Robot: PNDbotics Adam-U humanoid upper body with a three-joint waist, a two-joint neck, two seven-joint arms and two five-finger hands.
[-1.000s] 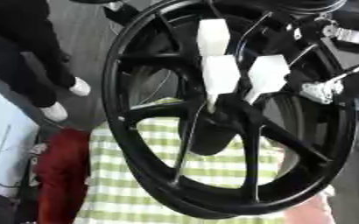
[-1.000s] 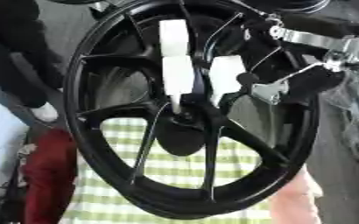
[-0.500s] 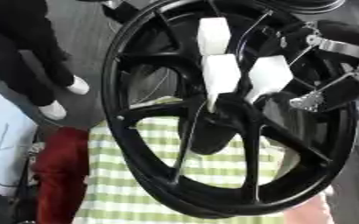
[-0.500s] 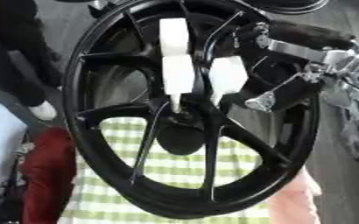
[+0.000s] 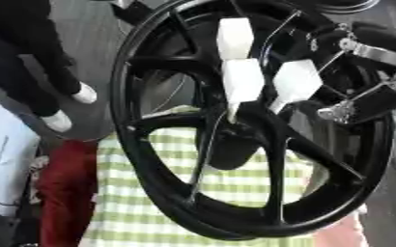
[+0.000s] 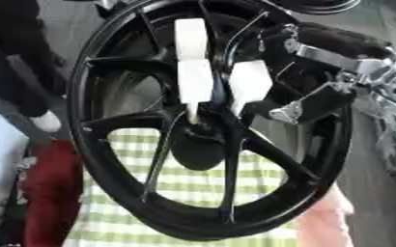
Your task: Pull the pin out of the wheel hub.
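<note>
A black spoked wheel [image 5: 163, 159] lies roughly flat and fills both views. Its dark hub [image 6: 200, 144] sits at the centre. Over the hub are three white blocks [image 5: 242, 79], and a thin pale pin [image 5: 232, 113] runs from the lower left block down toward the hub. My right hand [image 5: 363, 102], black with a silver tip, reaches in from the right above the spokes. It stays to the right of the white blocks, apart from the pin. It hides part of the wheel. My left hand shows in neither view.
A green-and-white checked cloth [image 5: 150, 207] lies under the wheel, with red fabric [image 5: 62, 188] at its left and a pink patch [image 6: 324, 226] at lower right. A person's dark legs and white shoes [image 5: 62, 120] stand at the far left.
My right hand has drifted a little down and to the left, toward the hub. The wheel and white blocks have held still.
</note>
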